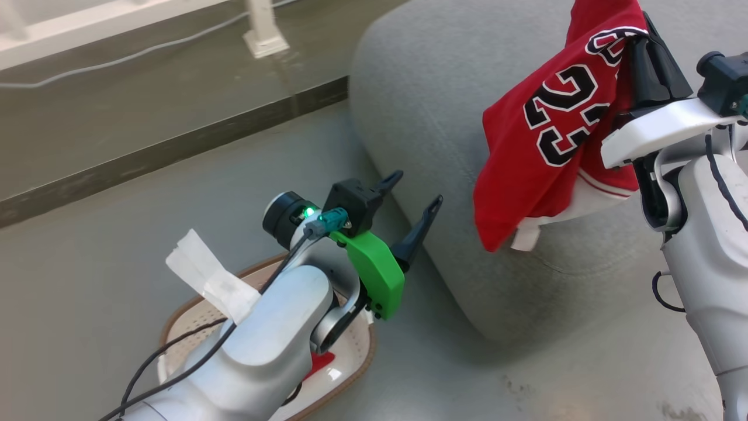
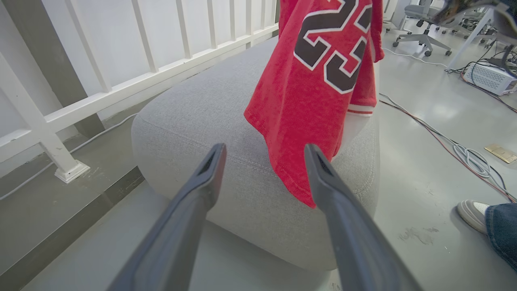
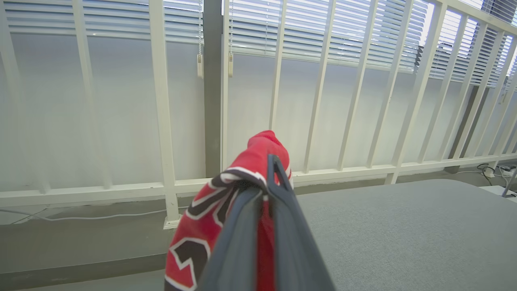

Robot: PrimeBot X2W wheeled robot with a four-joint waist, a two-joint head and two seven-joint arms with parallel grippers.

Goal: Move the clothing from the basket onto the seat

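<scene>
A red jersey (image 1: 543, 146) with black-and-white numbers hangs over the grey seat (image 1: 421, 105), pinched in my right gripper (image 1: 634, 35), which is shut on it. The right wrist view has the red fabric (image 3: 258, 153) bunched between the closed fingers (image 3: 278, 182). In the left wrist view the jersey (image 2: 311, 93) hangs down onto the seat (image 2: 202, 113). My left gripper (image 1: 418, 190) stands open beside the seat's near-left corner, holding nothing. The basket (image 1: 350, 351) lies on the floor under my left arm, with a bit of red clothing (image 1: 321, 359) in it.
A white railing (image 2: 101, 85) with a post foot (image 1: 266, 41) stands behind the seat. Cables (image 2: 464, 149) run over the floor to the right of the seat. A person's shoe (image 2: 472, 214) and trouser leg are at the right edge.
</scene>
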